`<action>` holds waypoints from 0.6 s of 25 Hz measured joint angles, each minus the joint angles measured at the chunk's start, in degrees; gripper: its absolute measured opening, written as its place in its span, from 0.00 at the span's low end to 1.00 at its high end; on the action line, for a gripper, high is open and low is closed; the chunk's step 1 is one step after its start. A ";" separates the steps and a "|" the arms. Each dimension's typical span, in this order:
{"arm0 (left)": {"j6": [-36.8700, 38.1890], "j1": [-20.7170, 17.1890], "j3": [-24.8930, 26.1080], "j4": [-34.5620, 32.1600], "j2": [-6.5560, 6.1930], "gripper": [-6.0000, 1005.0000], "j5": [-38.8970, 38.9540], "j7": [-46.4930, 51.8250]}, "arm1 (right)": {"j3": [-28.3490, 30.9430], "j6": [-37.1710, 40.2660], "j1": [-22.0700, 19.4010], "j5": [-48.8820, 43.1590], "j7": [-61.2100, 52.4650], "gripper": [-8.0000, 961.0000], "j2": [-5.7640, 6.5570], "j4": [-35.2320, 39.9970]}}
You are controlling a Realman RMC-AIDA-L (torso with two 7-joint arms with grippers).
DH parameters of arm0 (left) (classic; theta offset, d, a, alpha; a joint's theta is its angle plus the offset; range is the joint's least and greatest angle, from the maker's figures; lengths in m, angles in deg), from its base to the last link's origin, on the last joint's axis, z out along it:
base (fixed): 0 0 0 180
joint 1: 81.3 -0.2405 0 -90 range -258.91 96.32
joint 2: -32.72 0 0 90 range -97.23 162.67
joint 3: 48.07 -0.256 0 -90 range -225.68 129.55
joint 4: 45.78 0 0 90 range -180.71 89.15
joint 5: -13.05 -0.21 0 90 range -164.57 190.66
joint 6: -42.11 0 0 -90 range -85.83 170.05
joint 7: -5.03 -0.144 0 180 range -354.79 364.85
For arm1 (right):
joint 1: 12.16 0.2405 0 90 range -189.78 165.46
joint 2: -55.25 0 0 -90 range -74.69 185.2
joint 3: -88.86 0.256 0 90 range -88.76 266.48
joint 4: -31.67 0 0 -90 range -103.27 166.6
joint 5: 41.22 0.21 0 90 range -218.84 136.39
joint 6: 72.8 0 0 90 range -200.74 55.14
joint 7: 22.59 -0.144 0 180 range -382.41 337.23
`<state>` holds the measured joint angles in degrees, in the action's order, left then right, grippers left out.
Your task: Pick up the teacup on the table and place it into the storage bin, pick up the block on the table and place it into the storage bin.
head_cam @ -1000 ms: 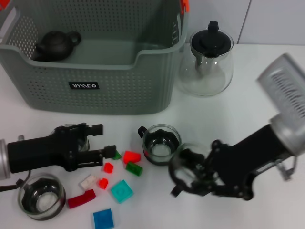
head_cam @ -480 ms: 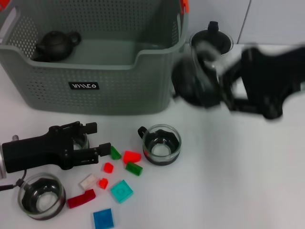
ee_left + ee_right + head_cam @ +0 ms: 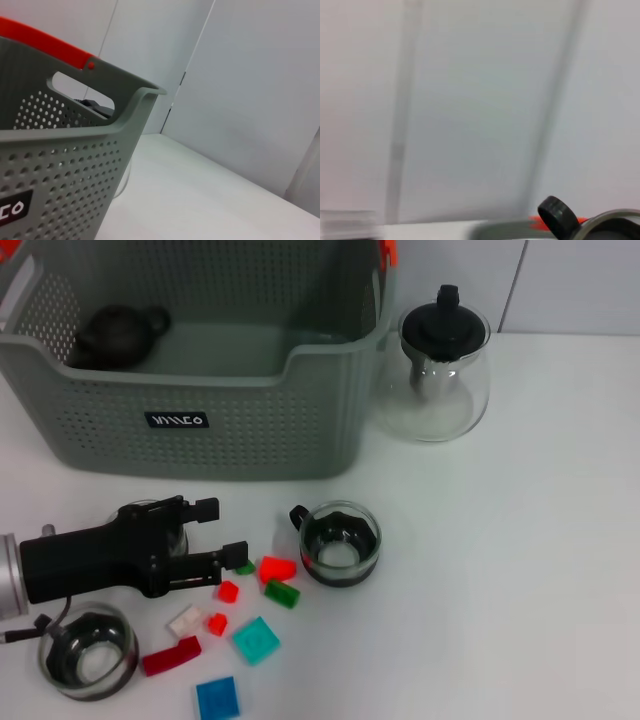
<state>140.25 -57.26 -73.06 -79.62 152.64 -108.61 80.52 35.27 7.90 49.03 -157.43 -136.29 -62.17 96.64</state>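
At seven o'clock, left gripper (image 3: 226,530) jaws open beside blocks (image 3: 277,569); closing at this height would clear them.

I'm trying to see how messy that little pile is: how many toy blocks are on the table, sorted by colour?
Red blocks: 4
Green blocks: 2
White block: 1
Teal block: 1
Blue block: 1
Total: 9
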 joint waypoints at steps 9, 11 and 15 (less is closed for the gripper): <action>-0.49 0.15 0.42 0.00 0.04 0.86 0.51 0.40 | -2.69 -24.94 12.46 -12.14 2.56 0.07 -0.19 -23.32; -0.51 0.40 0.47 0.00 0.04 0.86 0.53 0.45 | -3.84 -28.72 14.00 -12.15 5.02 0.07 -0.37 -28.16; -0.76 0.97 0.53 0.00 0.13 0.85 0.55 0.49 | -5.45 -35.49 15.78 -12.23 9.62 0.07 -1.56 -35.34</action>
<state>139.49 -56.29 -72.53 -79.62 152.77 -108.06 81.00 29.82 -27.58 64.81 -169.66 -126.68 -63.74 61.30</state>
